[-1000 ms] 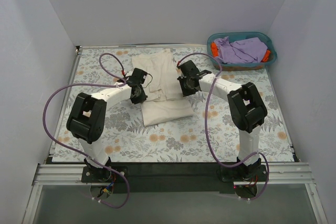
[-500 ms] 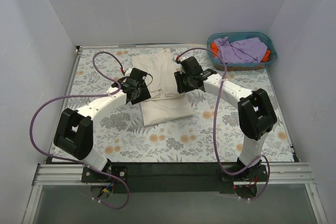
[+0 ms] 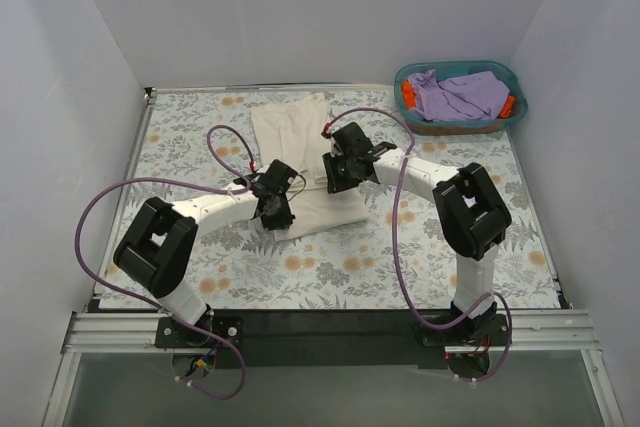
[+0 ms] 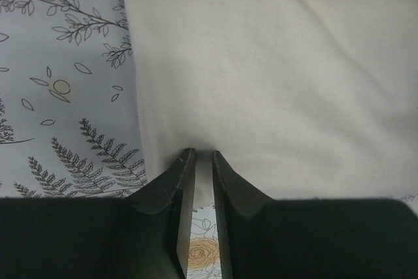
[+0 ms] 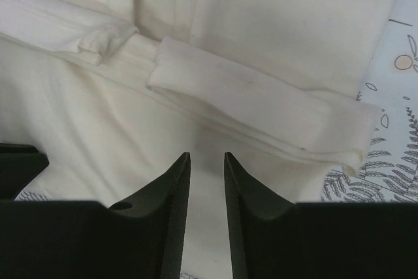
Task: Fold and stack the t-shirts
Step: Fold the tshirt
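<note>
Bracketing the cream t-shirt (image 3: 290, 127), apparently for a fold, the left gripper (image 4: 202, 155) sits at its 7 o'clock hem, the right gripper (image 5: 207, 156) at 4 o'clock, both barely parted, grasp unclear.

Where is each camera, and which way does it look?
Top: high up behind the arms, looking down at the table, the shirt and the basket; both arms show.
Left wrist: on the left arm, looking past the left gripper at the shirt's edge and the table.
Right wrist: on the right arm, looking past the right gripper at the shirt's folds.
Shared: all three see the shirt.
</note>
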Robot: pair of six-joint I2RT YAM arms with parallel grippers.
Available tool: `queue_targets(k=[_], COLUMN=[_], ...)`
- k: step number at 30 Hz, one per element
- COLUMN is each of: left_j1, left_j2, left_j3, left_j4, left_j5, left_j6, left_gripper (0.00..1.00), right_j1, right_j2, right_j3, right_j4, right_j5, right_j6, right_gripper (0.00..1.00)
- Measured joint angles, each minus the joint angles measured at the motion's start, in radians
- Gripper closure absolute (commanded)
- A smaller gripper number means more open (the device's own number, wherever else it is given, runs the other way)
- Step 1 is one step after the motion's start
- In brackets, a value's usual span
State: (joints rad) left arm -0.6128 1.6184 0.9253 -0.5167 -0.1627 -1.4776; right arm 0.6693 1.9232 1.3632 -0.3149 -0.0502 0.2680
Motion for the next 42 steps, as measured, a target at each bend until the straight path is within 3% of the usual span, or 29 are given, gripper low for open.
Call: queue_targets(k=[7, 21, 29, 36, 42], left_j1=[0.000, 0.000, 0.034, 0.163, 0.230], left_j2=[0.010, -0.012, -0.014, 0.003, 0.156], left_j3=[-0.010, -0.037, 0.023, 0.090, 0.185], left_j4=[0.026, 0.060, 0.044, 0.136, 0.234], left_j5=[0.009, 0.012, 0.002, 0.048, 0.107], left_j6=[0.000, 0.008, 0.040, 0.089, 0.121], left_gripper=[0.82, 0.77, 0.72, 0.77, 0.82], right_j1=[-0.002, -0.109, -0.156, -0.206, -0.259], right_j2=[0.092, 0.264, 0.160, 0.103, 0.167], right_j3=[0.035, 0.428, 0.278, 0.176, 0.179], right_j4=[-0.001, 0.008, 0.029, 0.079, 0.132], right_j5=[0.002, -0.046, -0.229, -0.380, -0.447], right_j6=[0.006, 0.005, 0.001, 0.012, 0.021], right_gripper=[0.71, 0.66, 0.65, 0.65, 0.65])
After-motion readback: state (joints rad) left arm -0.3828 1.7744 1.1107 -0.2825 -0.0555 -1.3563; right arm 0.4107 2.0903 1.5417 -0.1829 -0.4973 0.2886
